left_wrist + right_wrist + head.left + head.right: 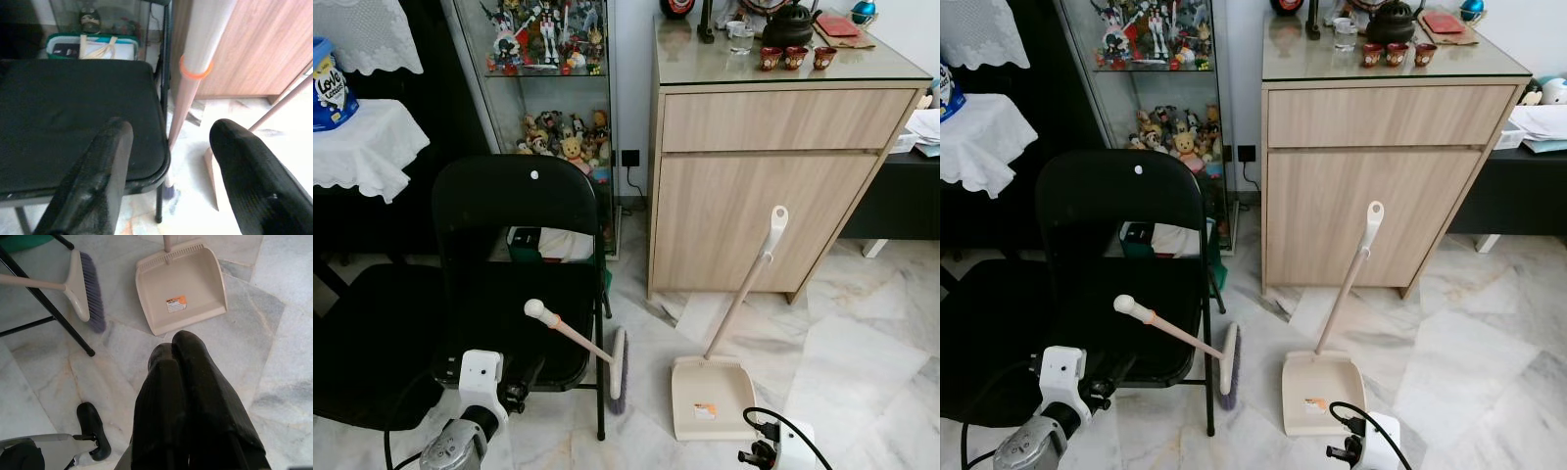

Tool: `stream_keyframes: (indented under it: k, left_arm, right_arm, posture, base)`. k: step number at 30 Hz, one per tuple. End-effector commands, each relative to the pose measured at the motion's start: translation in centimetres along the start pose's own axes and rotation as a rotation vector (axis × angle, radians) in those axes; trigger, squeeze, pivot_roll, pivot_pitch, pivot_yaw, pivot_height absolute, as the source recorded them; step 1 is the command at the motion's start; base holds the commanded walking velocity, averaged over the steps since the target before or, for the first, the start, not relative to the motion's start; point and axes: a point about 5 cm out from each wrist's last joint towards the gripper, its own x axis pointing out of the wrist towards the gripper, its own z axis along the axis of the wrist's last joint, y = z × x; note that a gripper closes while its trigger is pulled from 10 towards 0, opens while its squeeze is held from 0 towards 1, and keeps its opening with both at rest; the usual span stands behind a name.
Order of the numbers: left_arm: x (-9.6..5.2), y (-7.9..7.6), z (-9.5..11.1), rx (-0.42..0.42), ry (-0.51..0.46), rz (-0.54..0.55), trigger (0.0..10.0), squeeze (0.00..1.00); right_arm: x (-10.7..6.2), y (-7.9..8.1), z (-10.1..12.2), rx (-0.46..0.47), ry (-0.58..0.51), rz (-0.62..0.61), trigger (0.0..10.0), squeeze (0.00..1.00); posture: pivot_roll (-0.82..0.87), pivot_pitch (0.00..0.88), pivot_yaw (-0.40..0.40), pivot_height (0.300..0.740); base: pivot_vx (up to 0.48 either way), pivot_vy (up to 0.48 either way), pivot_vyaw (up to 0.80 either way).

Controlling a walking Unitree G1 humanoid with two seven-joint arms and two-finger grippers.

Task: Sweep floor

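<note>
Wooden cabinet (773, 176) against the wall. Black folding chair (514, 284) beside it, with broom (597, 352) leaning on its seat. Cream dustpan (713, 392) standing on marble floor (862, 362). Left gripper (171, 181) fingers apart near broom handle; right gripper (183, 382) fingers pressed together.

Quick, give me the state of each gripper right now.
Left gripper: open, holding nothing, aimed at the broom handle beside the chair.
Right gripper: shut, empty, above the floor near the dustpan.
</note>
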Motion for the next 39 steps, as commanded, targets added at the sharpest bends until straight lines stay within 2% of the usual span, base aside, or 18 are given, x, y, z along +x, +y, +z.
stream_keyframes:
  k: [1, 7, 8, 10, 11, 18, 19, 20, 30, 39]
  left_arm:
    - [0.3, -0.1, 0.3, -0.002, 0.004, -0.006, 10.0, 1.00]
    - [0.9, -0.2, 0.8, -0.017, -0.006, 0.004, 10.0, 1.00]
    - [1.0, -0.3, 0.9, -0.019, -0.007, -0.003, 10.0, 0.58]
    - [1.1, -0.4, 1.0, -0.022, -0.006, -0.008, 10.0, 0.58]
    - [1.2, -0.4, 1.2, -0.022, -0.006, -0.010, 10.0, 0.00]
    - [1.8, -0.4, 1.7, -0.022, -0.009, -0.014, 10.0, 0.00]
    - [2.0, -0.5, 1.9, -0.025, -0.016, -0.012, 10.0, 0.84]
    - [2.1, -0.5, 2.0, -0.034, -0.022, -0.010, 10.0, 1.00]
    - [2.9, -1.1, 2.4, -0.045, -0.031, -0.026, 10.0, 1.00]
    - [3.1, -1.1, 2.5, -0.045, -0.024, -0.018, 10.0, 1.00]
  right_arm:
    - [0.0, 0.0, -0.2, -0.006, 0.011, 0.001, 10.0, 0.00]
    - [0.0, 0.1, -0.2, -0.003, 0.010, 0.001, 10.0, 0.00]
    - [0.0, 0.1, -0.2, -0.003, 0.010, 0.001, 10.0, 0.00]
    - [0.0, 0.1, -0.2, -0.002, 0.010, 0.001, 10.0, 0.00]
    - [0.0, 0.1, -0.2, -0.002, 0.010, 0.002, 10.0, 0.00]
    - [0.0, 0.2, -0.3, -0.001, 0.011, 0.003, 10.0, 0.00]
    - [0.0, 0.2, -0.3, 0.000, 0.012, 0.003, 10.0, 0.00]
    - [0.0, 0.2, -0.3, 0.000, 0.013, 0.003, 10.0, 0.00]
    - [-0.1, 0.1, -0.5, 0.002, 0.021, 0.000, 10.0, 0.00]
    - [-0.2, -0.1, -0.7, 0.003, 0.024, 0.000, 10.0, 0.00]
  posture:
    - [0.00, 0.011, 0.025, 0.740]
    - [0.00, 0.012, 0.025, 0.740]
    - [0.00, 0.013, 0.026, 0.740]
    - [0.00, 0.013, 0.026, 0.740]
    - [0.00, 0.015, 0.028, 0.740]
    - [0.01, 0.020, 0.028, 0.740]
    - [0.01, 0.020, 0.028, 0.740]
    - [0.01, 0.020, 0.028, 0.740]
    - [0.00, 0.020, 0.031, 0.740]
    - [0.00, 0.022, 0.030, 0.740]
  base:
    - [0.000, 0.000, 0.00]
    - [0.000, 0.000, 0.00]
    - [0.000, 0.000, 0.00]
    - [0.000, 0.000, 0.00]
    - [0.000, 0.000, 0.00]
    - [0.000, 0.000, 0.00]
    - [0.000, 0.000, 0.00]
    - [0.000, 0.000, 0.00]
    - [0.000, 0.000, 0.00]
    - [0.000, 0.000, 0.00]
